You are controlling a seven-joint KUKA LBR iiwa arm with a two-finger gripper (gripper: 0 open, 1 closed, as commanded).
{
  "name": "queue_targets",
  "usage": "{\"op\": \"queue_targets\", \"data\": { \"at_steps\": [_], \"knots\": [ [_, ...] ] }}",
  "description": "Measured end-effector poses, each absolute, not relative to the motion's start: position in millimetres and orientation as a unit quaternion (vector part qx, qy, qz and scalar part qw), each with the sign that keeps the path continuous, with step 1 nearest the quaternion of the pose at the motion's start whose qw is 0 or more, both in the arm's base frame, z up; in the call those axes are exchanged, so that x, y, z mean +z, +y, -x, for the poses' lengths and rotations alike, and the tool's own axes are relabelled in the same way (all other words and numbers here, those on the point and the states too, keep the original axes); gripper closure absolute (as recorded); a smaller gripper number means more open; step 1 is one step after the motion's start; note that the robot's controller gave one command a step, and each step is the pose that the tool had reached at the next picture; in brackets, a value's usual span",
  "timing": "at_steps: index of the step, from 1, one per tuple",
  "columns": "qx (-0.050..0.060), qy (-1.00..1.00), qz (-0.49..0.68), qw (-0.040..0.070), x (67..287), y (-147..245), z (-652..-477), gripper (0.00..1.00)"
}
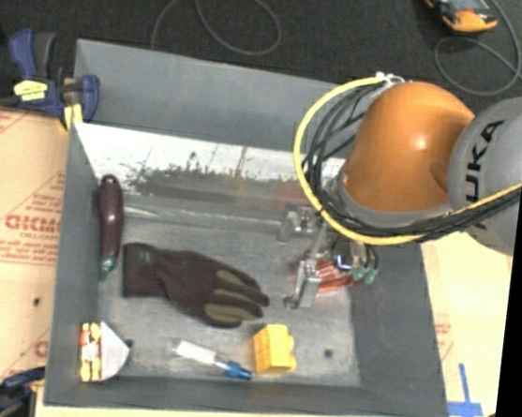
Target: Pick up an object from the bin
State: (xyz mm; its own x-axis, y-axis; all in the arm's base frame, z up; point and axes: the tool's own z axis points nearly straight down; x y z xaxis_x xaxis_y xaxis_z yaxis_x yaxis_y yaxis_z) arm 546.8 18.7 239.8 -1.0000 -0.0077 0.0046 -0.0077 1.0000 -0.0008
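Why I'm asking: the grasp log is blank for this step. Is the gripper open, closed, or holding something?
Gripper: down just right of the dark glove; whether it is open, closed or holding anything cannot be told.

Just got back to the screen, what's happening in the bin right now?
The KUKA arm's tool is down in the grey metal bin, just right of the dark brown fabric glove. A small red thing sits against the tool; whether it is held, I cannot tell. A yellow plastic block lies nearby, toward the bin's front wall.
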Motion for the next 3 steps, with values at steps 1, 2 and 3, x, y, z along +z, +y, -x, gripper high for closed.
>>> {"op": "queue_targets", "data": {
  "at_steps": [1, 2, 3],
  "knots": [
    [0.0, -1.0, -0.004, -0.002, 245, 19, -548.0, 0.0],
    [0.0, -1.0, 0.018, -0.005, 199, 30, -551.7, 0.0],
    [0.0, -1.0, 0.001, -0.005, 137, 54, -547.9, 0.0]
  ]
}}
